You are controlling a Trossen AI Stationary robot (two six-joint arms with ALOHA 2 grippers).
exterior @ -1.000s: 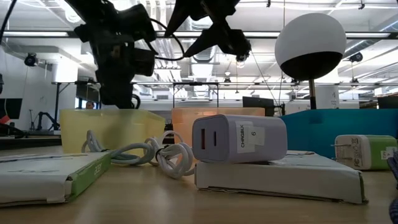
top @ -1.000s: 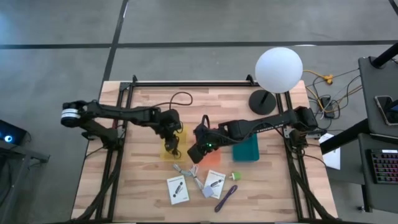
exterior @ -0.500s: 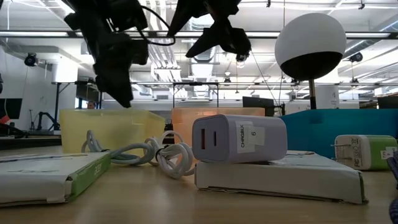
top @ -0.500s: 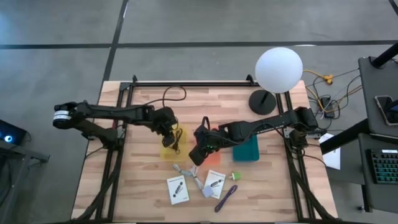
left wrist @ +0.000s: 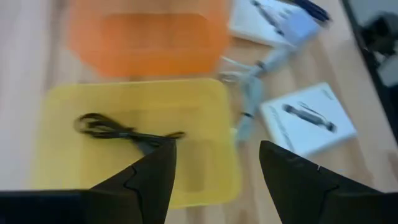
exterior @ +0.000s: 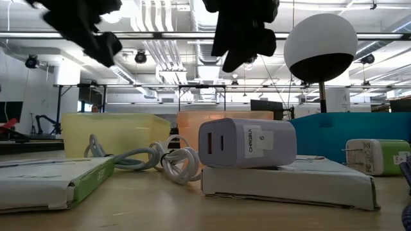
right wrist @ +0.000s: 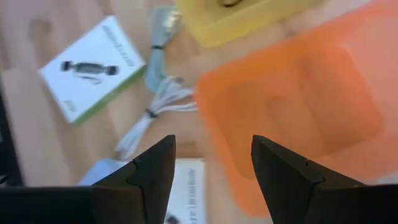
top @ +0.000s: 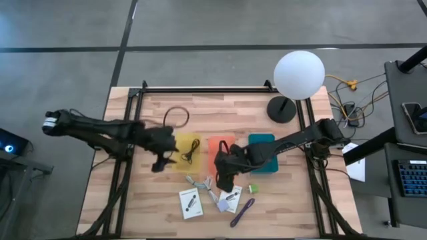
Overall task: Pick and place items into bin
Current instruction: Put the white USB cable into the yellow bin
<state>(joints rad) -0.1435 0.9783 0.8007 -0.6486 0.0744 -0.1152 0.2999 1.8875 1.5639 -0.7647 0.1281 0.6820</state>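
A black cable (left wrist: 124, 132) lies coiled on the floor of the yellow bin (top: 186, 153). My left gripper (top: 159, 162) hovers open just left of that bin, holding nothing. My right gripper (top: 222, 177) hangs open over the near edge of the orange bin (top: 221, 148), also holding nothing. On the table near it lie a white cable (top: 200, 183), two white cards (top: 191, 203) (top: 231, 195), one bearing a grey charger (exterior: 247, 142), a green cube (top: 253, 189) and a purple strap (top: 242, 212).
A teal bin (top: 263, 161) stands right of the orange one. The white globe lamp (top: 299, 73) stands on its dark base at the far right corner. Black frame rails run along the table's left, right and far edges.
My left gripper has opened over the yellow bin and let go of the black cable, which now lies in the bin. It has then risen and drawn back toward the table's left edge. My right gripper has moved toward the near edge, past the orange bin.
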